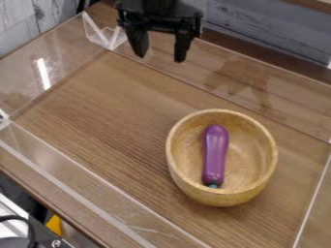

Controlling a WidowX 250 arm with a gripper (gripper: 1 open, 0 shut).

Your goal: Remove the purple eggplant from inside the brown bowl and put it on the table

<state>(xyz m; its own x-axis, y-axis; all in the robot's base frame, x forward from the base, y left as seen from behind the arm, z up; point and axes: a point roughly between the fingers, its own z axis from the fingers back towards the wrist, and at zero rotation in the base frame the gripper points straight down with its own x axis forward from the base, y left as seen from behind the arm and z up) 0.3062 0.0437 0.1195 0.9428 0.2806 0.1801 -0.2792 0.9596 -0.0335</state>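
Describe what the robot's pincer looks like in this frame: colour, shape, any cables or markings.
The pincer is all black: a blocky body at the top edge of the picture with two straight, narrow fingers reaching down from it. The finish looks matte. No markings, labels or loose cables can be made out at this size, and the rest of the arm is cut off by the frame.

The table [104, 116] looks like brown wood with thin lines in it, smooth and a little shiny where the light hits, and the low walls [58, 58] around it are clear, shiny plastic. The brown bowl [223, 184] looks like light wood, smooth inside with a soft shine. The purple eggplant [215, 153] looks like smooth, shiny plastic, and the hand [159, 48] looks black and dull, not shiny.
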